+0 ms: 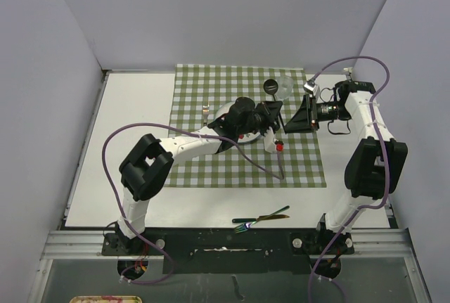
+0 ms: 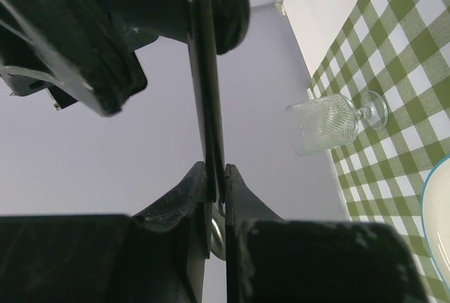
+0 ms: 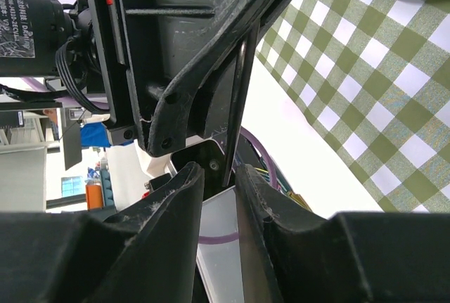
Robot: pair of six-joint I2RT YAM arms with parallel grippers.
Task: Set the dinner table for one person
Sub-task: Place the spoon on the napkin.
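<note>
Clamping a thin dark utensil [image 2: 204, 71] above the checked cloth [image 1: 211, 92] on the desk [image 1: 126, 141], the left pincer [image 2: 214, 176] is aiming its long axis at the right pincer [image 3: 219, 176] — jaws standing apart, flanking the shaft.

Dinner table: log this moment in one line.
left jaws shut on dark utensil | right jaws open around thin rod | plate, glass on checked cloth

Plate [image 2: 440, 218], glass [image 2: 327, 124] on cloth [image 1: 211, 169]; fork [image 1: 242, 227] before cloth on dinner table [image 1: 126, 127].
</note>
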